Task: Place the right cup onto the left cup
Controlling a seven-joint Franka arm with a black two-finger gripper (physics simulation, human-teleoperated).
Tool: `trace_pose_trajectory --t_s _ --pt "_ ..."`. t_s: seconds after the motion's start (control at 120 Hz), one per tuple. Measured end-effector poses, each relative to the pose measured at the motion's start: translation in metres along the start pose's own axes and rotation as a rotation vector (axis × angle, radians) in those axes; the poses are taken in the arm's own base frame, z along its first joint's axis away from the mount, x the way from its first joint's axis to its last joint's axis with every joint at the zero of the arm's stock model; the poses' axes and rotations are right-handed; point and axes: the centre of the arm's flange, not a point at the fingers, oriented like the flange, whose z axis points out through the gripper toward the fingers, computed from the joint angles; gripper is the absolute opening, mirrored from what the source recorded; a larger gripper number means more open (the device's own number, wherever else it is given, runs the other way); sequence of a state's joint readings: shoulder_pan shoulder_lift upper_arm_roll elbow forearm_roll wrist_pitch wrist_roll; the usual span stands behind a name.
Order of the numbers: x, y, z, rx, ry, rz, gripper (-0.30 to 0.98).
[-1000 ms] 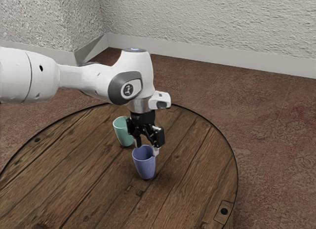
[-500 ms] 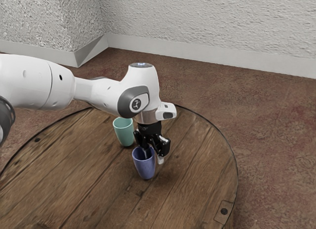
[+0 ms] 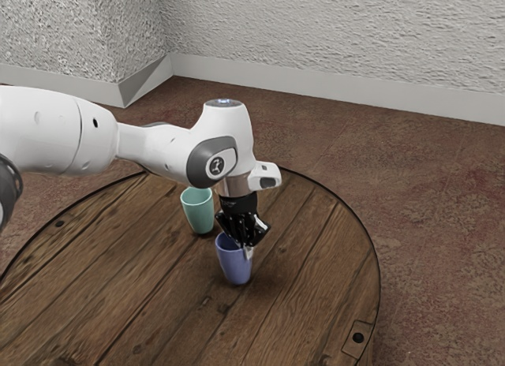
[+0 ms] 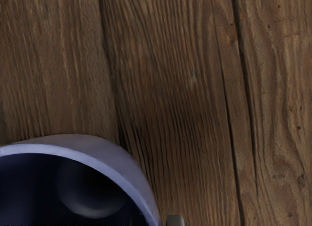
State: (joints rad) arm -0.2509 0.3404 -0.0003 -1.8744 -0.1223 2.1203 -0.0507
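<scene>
the blue cup [image 3: 234, 263] stands upright on the round wooden desk [image 3: 118, 303], near the green cup [image 3: 199, 214], on its side toward the exterior view's right and nearer that camera. the hand [image 3: 244, 248] is clenched on the blue cup's rim, one finger inside and one outside. the green cup is upright too, with its mouth open upward. the white arm [image 3: 158, 149] reaches in past the green cup and points the hand down, well apart from the pale wall [image 3: 339, 42].
</scene>
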Motion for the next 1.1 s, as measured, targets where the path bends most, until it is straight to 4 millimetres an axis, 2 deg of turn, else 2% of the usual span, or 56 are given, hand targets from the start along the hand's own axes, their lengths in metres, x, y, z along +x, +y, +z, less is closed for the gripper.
trace_pose_trajectory --t_s 0.183,0.433,0.5,0.725,0.825,1.1 --pt "-0.002 -0.003 -0.014 0.027 -0.001 0.003 -0.09" --pt "0.014 0.0 -0.066 0.131 0.037 0.063 -0.09" --pt "0.02 -0.005 -0.08 0.163 0.052 0.072 -0.1" --pt "0.042 -0.03 -0.116 0.232 0.087 0.075 -0.1" --pt "0.052 -0.046 -0.126 0.251 0.09 0.068 -0.1" --pt "0.05 -0.095 -0.141 0.258 0.061 0.03 -0.1"
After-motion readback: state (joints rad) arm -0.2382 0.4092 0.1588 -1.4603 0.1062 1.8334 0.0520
